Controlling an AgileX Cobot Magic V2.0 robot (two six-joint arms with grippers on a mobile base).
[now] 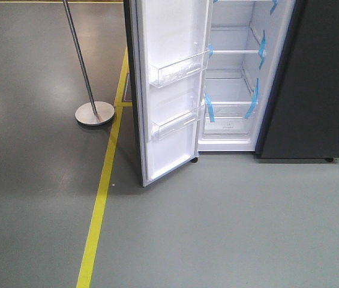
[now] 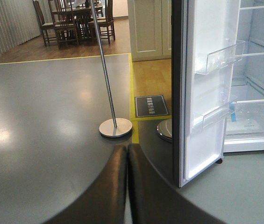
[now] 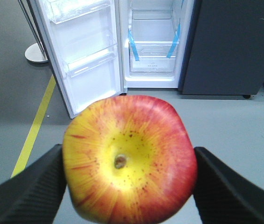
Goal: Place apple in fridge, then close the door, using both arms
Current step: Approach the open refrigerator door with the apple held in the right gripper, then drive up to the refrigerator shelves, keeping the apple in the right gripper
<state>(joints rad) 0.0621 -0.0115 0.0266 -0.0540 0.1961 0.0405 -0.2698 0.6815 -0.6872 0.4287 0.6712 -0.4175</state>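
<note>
Right wrist view shows the right claw [image 3: 129, 175] clamped on the apple [image 3: 129, 158], one ribbed finger on each side and the stem dimple turned to the camera. The apple is in front of the fridge [image 3: 153, 42], well apart from it and not yet inside. The door [image 3: 92, 70] stands wide open at the left of the fridge, its white inner face and clear bins toward the robot. At the right of the fridge, the matching dark panel [image 3: 234, 46] is shut.

In the left wrist view the left claw [image 2: 127, 186] has its two fingers pressed together with nothing between them. It is out in front of the fridge, near the outer edge of the door.

My worry is first the grip. The apple is round and smooth and is held only at two sides, so I judge that a jolt while the base drives toward the fridge may turn it or let it slip to the floor. The second risk is the way in: the opening between the door and the dark panel is narrow, and the shelves carry blue tape strips [image 1: 210, 108] at their fronts, so an arm that comes in crooked may strike a shelf edge or a bin. Third, the pole stand [image 1: 94, 113] is left of the fridge, behind the door; a push in the wrong direction may swing the door against it.
</note>
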